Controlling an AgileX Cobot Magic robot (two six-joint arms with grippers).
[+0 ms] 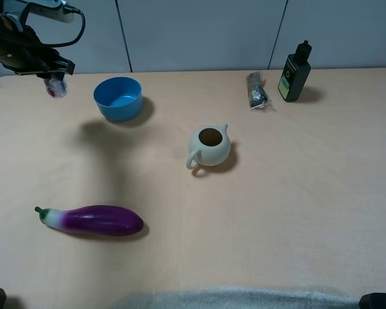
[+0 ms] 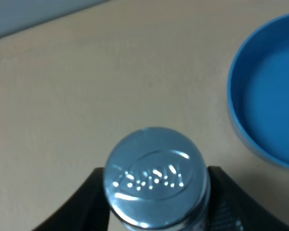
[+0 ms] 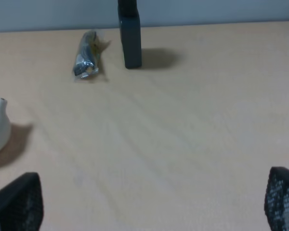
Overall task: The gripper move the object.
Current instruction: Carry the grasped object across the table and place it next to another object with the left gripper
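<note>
The object, a small clear bottle (image 1: 56,87) with red-white contents, hangs above the table's far left corner, just left of the blue bowl. My left gripper (image 1: 53,77) is shut on it. In the left wrist view its silver cap (image 2: 155,180) sits between the two black fingers (image 2: 84,204), which press on either side. My right gripper (image 3: 154,204) stands open high over the table's near right part. Its black fingertips (image 3: 17,204) are far apart and hold nothing.
A blue bowl (image 1: 118,98) sits at the back left, next to the held bottle. A cream teapot (image 1: 209,147) stands mid-table. A purple eggplant (image 1: 93,219) lies front left. A dark green bottle (image 1: 296,72) and a dark packet (image 1: 257,91) are at the back right.
</note>
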